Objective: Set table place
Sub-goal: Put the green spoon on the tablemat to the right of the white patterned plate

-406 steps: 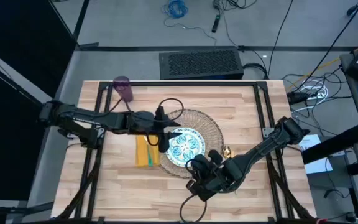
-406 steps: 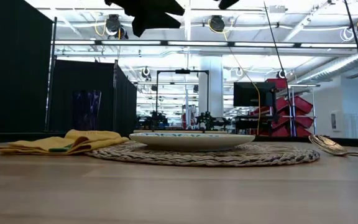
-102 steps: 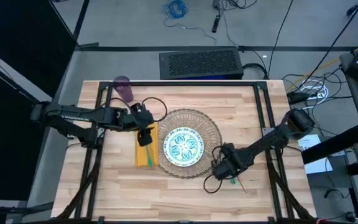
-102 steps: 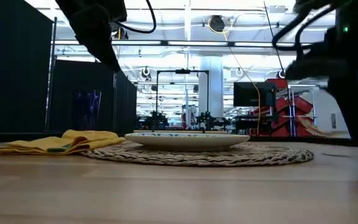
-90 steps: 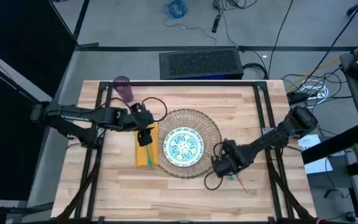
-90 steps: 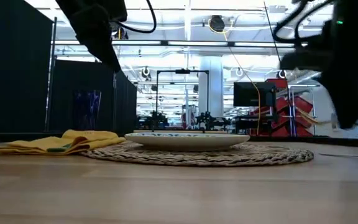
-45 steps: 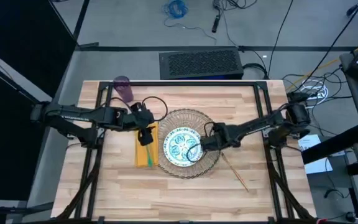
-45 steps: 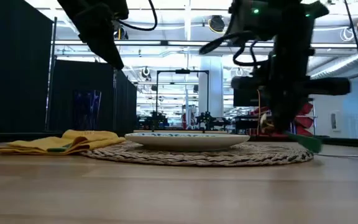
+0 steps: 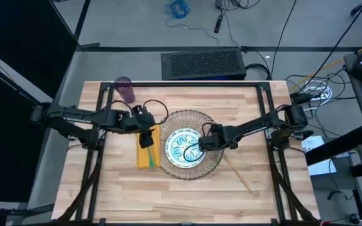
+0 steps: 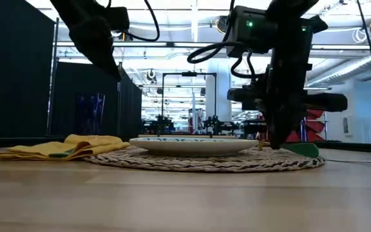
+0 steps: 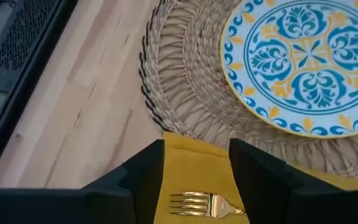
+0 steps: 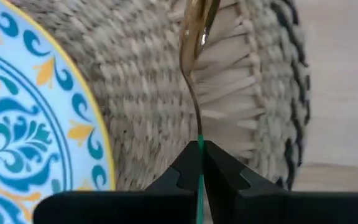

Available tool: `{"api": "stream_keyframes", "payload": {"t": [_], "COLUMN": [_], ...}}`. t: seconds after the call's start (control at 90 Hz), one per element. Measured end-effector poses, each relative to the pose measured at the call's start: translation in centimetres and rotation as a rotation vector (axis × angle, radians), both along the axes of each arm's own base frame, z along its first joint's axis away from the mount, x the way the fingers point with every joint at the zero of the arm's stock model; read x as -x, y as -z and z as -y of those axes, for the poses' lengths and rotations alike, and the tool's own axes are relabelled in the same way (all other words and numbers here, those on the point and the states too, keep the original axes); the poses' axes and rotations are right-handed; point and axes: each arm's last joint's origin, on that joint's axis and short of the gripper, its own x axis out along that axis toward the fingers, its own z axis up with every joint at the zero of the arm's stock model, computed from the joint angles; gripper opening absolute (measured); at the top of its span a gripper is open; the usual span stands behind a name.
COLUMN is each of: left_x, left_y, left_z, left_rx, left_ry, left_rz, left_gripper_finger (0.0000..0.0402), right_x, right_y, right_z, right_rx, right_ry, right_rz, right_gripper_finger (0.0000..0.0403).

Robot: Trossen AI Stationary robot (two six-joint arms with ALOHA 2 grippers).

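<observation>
On the wooden table lies the round woven mat with the teal-patterned plate on it. Left of the mat is the yellow napkin, and the gold fork rests on it. My left gripper hangs open above the napkin, its fingers on either side of the fork's tines without touching. My right gripper is over the mat's right part beside the plate, shut on the spoon. The purple cup stands at the far left. My right gripper pinches the spoon's thin teal handle between its two fingers, just behind the gold neck. The fingers come from above, slanting in from the table's right. The gold bowl reaches out over the mat's weave. I cannot tell whether the spoon touches the mat.
A thin straight rod-like thing lies on the boards right of the mat, toward the near edge. Black frame bars run along the table's sides. Bare boards stretch along the near edge and the far right.
My right gripper has carried the spoon from the boards at the mat's near right toward the far left, and now holds it low over the mat's right part beside the plate. It has turned on the way.
</observation>
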Motion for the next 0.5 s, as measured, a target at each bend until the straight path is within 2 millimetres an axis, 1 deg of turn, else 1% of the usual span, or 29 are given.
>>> {"api": "stream_keyframes", "payload": {"t": [0.122,0.344,0.5], "left_x": [0.09,0.09,0.09], "left_y": [0.27,0.28,0.28], "left_z": [-0.01,-0.01,-0.01], "left_rx": [0.000,-0.001,-0.001], "left_ry": [0.000,-0.001,-0.003], "left_rz": [-0.009,-0.009,-0.009], "left_gripper_finger": [0.0166,0.0166,0.0166], "right_x": [0.21,0.21,0.21], "right_y": [-0.03,-0.03,0.15], "right_z": [-0.30,-0.26,-0.32], "right_rx": [-0.005,-0.009,-0.024], "right_ry": [0.013,0.014,0.008], "right_rz": [-0.011,-0.012,-0.016], "right_gripper_finger": [0.0000,0.0001,0.0021]}}
